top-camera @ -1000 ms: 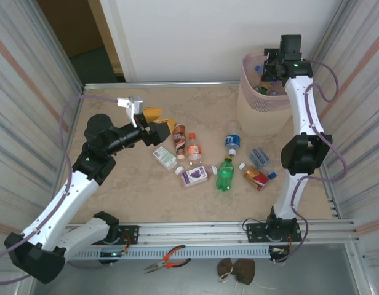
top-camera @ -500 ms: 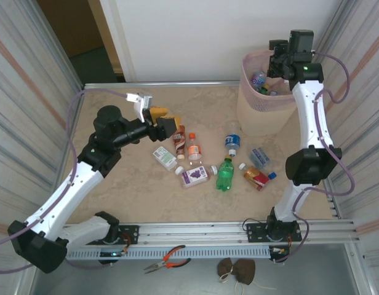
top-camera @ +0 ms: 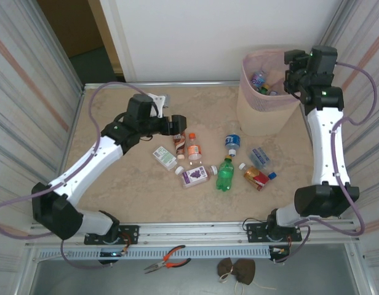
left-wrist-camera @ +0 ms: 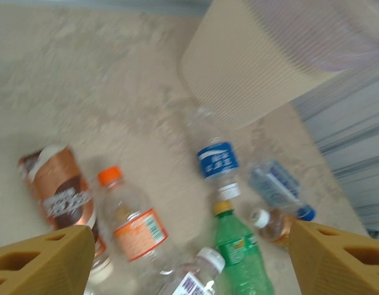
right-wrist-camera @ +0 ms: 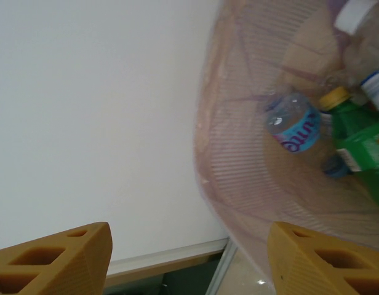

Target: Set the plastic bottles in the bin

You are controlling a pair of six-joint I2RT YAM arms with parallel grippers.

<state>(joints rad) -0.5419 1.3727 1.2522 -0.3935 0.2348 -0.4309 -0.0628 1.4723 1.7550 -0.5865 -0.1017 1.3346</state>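
Eight plastic bottles (top-camera: 224, 174) lie in front of one bin (top-camera: 257, 117). The left gripper (top-camera: 175, 126) hovers above them and the right gripper (top-camera: 293, 77) at the bin's rim, both spread and empty.

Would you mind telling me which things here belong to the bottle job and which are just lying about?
Job:
- loose bottles
- binned bottles
- bin

Lying about:
- pliers
- brown bundle
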